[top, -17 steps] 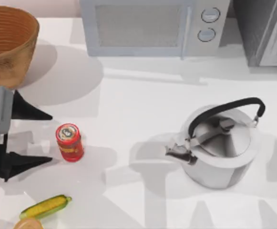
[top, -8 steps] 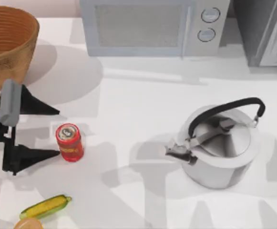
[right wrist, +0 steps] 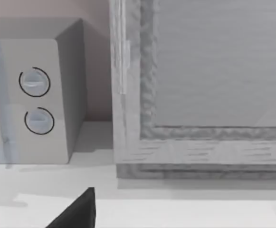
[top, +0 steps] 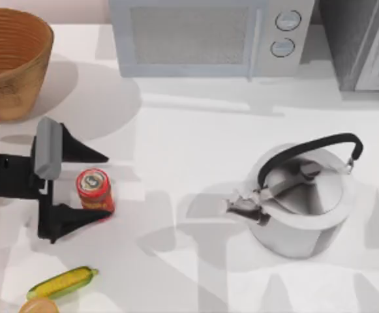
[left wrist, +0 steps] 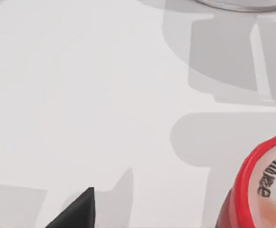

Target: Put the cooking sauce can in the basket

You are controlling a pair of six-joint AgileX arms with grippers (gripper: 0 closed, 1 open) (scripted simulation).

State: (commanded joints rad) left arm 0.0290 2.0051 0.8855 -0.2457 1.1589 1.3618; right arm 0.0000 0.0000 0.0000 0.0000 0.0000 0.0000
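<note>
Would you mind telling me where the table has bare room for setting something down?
Bare: the wide stretch between cooking sauce can, microwave and kettle. Crowded: the left side, with left gripper open around the can, basket behind, corn cob in front.

I see a steel kettle (top: pixel 303 202) with a black arched handle standing upright on the right half of the white counter (top: pixel 189 130), spout turned left. At the far edge sits a pale microwave (top: pixel 209 36) with two round dials (right wrist: pixel 35 102) at its right end, and just right of it a grey cabinet (top: pixel 365 42). At the near left lies a yellow-green corn cob (top: pixel 62 282), with a tan round thing (top: pixel 39 306) just beside it at the edge.
</note>
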